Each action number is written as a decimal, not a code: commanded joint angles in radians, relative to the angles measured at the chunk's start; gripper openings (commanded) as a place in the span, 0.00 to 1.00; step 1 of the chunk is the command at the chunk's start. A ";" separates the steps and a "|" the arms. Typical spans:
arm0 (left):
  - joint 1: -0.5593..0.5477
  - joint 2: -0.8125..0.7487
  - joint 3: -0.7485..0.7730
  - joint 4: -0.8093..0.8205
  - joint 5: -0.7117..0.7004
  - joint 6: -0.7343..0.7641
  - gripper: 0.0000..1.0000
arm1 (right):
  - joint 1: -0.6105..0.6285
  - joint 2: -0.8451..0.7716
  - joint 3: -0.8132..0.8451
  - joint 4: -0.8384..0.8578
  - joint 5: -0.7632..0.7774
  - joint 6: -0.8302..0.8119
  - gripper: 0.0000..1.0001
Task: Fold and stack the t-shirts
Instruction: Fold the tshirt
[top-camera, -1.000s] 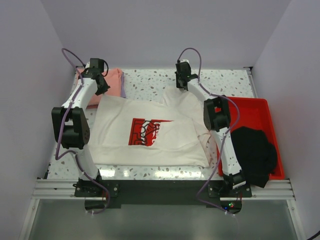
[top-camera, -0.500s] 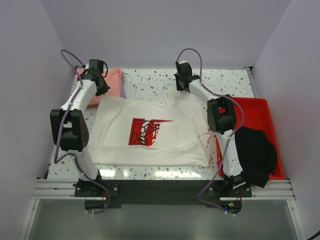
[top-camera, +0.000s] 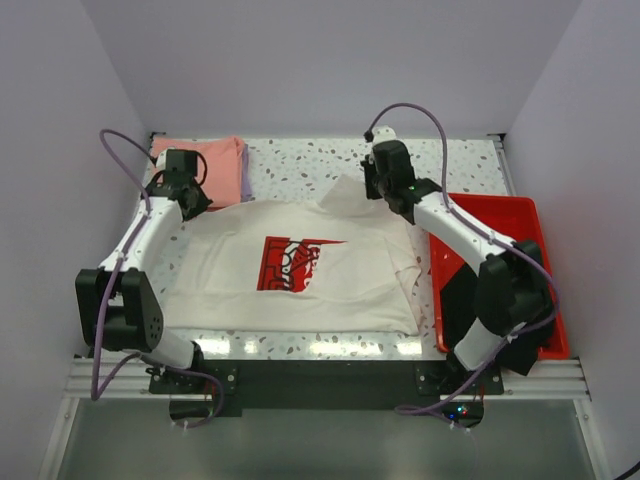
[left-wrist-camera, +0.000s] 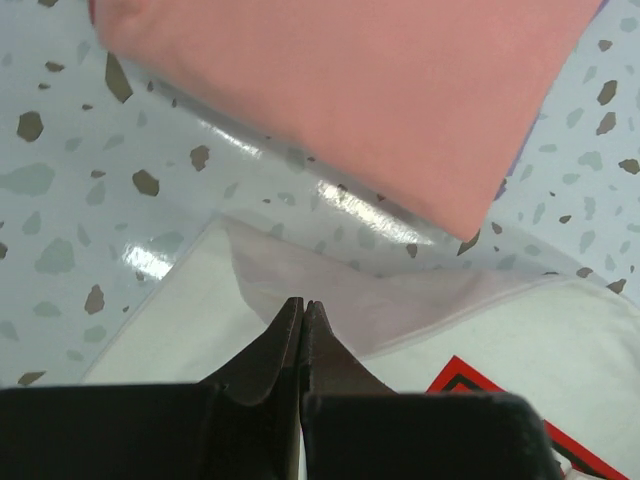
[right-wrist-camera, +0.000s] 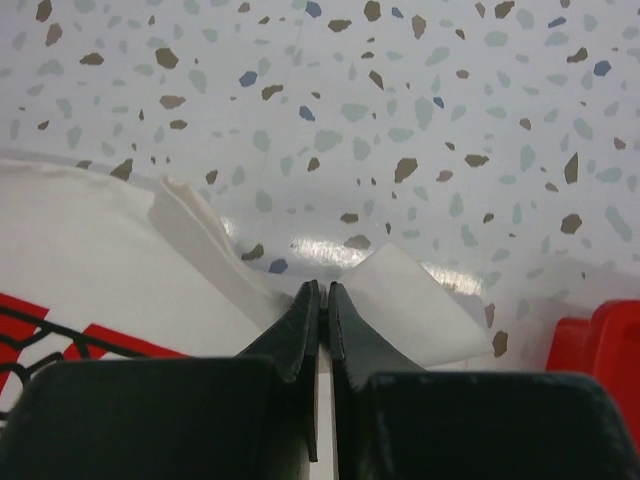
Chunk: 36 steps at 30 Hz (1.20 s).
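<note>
1. Left gripper (left-wrist-camera: 302, 305): black tapered fingers together, pinching a folded-over edge of the cream tee (top-camera: 230, 285).
2. Right gripper (right-wrist-camera: 322, 290): fingers together, nipping that tee's far corner.
3. The tee lies spread on a glossy speckled table (right-wrist-camera: 400, 100), red print up.
4. A smooth folded pink tee (left-wrist-camera: 350, 90) lies just beyond.

White tubular links and chunky black joint housings on the left arm (top-camera: 147, 228) and right arm (top-camera: 453, 224). Thin purple cable (top-camera: 408, 105) looping loose along each, down to black base plates (top-camera: 185, 382) on a silver slotted rail (top-camera: 105, 378). Left end effector (left-wrist-camera: 302, 303) and right end effector (right-wrist-camera: 322, 287) matte black: blocky body, two wedge fingers tapering to thin tips.
</note>
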<state>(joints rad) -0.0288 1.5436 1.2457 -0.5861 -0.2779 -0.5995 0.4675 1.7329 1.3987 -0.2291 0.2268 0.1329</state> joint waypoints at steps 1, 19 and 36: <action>-0.003 -0.095 -0.083 0.020 -0.081 -0.069 0.00 | 0.016 -0.119 -0.116 0.025 0.045 0.020 0.00; 0.059 -0.359 -0.331 -0.052 -0.261 -0.275 0.00 | 0.100 -0.536 -0.451 -0.121 0.092 0.080 0.00; 0.095 -0.507 -0.523 -0.057 -0.290 -0.391 0.00 | 0.204 -0.723 -0.569 -0.311 0.086 0.120 0.00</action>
<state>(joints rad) 0.0551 1.0554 0.7536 -0.6449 -0.5167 -0.9367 0.6571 1.0481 0.8455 -0.4984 0.2985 0.2264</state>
